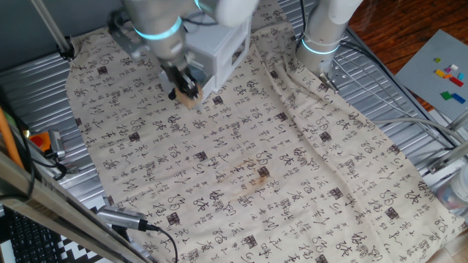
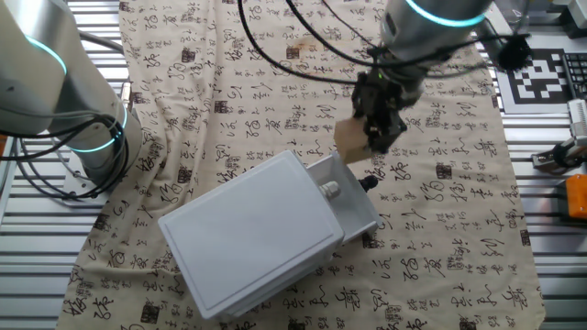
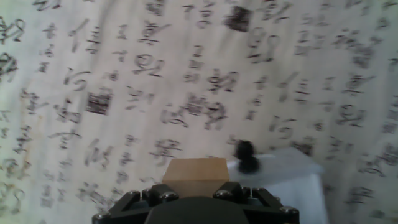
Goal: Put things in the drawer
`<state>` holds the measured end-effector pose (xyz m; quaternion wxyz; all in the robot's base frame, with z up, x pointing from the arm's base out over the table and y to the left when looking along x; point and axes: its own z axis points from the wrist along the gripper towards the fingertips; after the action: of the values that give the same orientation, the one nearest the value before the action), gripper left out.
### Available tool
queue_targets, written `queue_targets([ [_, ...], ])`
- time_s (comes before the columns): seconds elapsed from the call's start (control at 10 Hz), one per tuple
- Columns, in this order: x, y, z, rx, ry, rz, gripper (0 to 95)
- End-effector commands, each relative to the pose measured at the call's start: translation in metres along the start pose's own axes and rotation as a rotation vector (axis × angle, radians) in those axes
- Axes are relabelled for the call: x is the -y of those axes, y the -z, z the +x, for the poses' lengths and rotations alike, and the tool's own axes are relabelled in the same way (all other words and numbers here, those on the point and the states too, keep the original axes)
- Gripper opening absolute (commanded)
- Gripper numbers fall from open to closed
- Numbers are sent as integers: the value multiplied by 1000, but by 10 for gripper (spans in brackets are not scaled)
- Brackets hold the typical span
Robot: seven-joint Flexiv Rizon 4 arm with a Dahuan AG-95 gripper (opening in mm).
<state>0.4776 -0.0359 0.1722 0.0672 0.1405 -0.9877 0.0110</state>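
Seen closest in the hand view: black gripper [image 3: 196, 200] housing along the bottom edge, with one light-tan wooden cube [image 3: 194, 174] pinched between the fingers and jutting out just past them. Clamped on that cube, raised off the cloth. Just beyond and to one side, a pale corner of the drawer's tray [image 3: 292, 168] with one small dark knob [image 3: 244, 155] on it, close beside the cube but not touching as far as can be told. Further out, only blurred cloth with black calligraphy [image 3: 155, 93]. From the other fixed view: one cube [image 2: 352, 139] held in the gripper [image 2: 378, 137], hanging above the cloth just beside the pulled-out tray [image 2: 353, 197] of one white-grey drawer cabinet [image 2: 248, 234], not over the tray's middle. Cabinet set askew on the cloth, nearer the table edge where a second, idle arm base [image 2: 55, 82] stands. From one fixed view: cube [image 1: 189, 98] and gripper [image 1: 185, 86] right at the front of the cabinet [image 1: 223, 55], toward the far edge of the table; one brownish stain [image 1: 252, 179] well apart, near the cloth's middle. Counted: one cube, one drawer, one gripper.
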Motion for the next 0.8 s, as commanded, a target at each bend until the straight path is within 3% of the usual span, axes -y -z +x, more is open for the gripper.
queue_targets([
  [0.1,9,-4,12,0,31,1,0],
  [0.5,24,-13,35,3,79,1,0],
  [0.8,25,-16,38,4,85,3,0],
])
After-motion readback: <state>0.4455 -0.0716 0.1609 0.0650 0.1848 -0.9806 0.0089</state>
